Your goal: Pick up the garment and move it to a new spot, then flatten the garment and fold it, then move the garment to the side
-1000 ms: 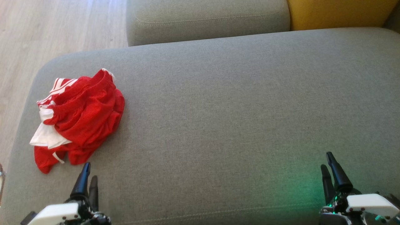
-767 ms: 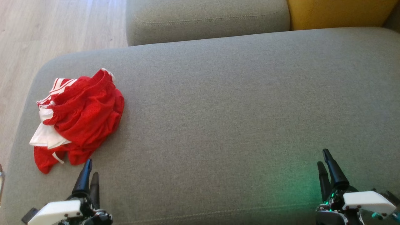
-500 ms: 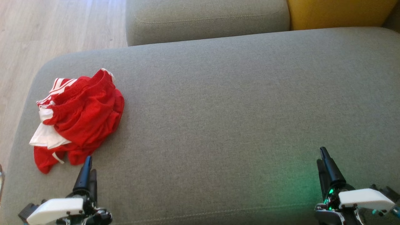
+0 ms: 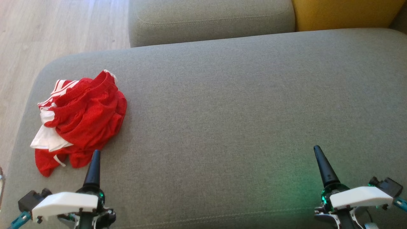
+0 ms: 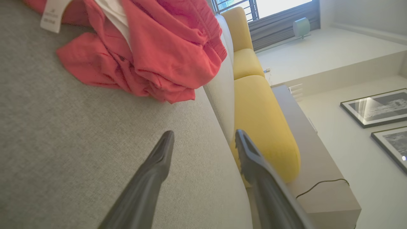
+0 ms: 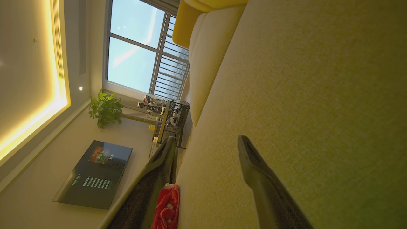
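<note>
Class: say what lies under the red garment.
The garment rests on the grey cushion. Some white cloth pokes out under its red folds; anything beneath the heap's middle is hidden.

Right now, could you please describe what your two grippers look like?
The left gripper and right gripper look alike: two long, dark, tapering fingers, an angular white cover behind them, a green-lit ring at the finger base, and a small black block with a teal fitting on the outer side.

You're in home living room: grey sofa (image 4: 222,95), yellow cushions (image 5: 260,127), pale wood floor (image 4: 47,28), framed pictures (image 5: 375,106) on wall, potted plant (image 6: 106,109) by window (image 6: 133,60), flat television (image 6: 93,173).
</note>
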Controlling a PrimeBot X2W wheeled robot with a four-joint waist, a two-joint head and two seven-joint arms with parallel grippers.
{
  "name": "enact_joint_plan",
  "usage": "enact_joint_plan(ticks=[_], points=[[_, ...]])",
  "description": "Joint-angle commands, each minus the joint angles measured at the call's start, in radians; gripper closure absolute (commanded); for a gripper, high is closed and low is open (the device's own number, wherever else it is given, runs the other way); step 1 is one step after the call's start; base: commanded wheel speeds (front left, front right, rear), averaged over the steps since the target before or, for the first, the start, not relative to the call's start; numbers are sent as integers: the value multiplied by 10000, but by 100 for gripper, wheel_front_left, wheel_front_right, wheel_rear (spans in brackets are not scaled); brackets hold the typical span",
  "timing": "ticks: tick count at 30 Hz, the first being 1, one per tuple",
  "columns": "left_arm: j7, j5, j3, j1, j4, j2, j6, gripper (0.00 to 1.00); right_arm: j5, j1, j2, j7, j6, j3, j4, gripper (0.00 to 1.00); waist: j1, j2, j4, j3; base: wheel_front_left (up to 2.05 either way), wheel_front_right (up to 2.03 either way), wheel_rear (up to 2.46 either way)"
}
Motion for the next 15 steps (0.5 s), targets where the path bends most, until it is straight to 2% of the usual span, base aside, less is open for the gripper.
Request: enact_joint_plan(ticks=[1, 15], points=[[-85, 291, 57, -344, -440, 115, 46, 0, -277, -506, -65, -117, 0, 101, -431, 0, 0, 0, 0, -2, 0, 0, 0], [-495, 2563, -321, -260, -875, 155, 485, 0, -2728, -530, -78, -530, -1, 549, -916, 0, 0, 0, -8, -14, 0, 0, 0]])
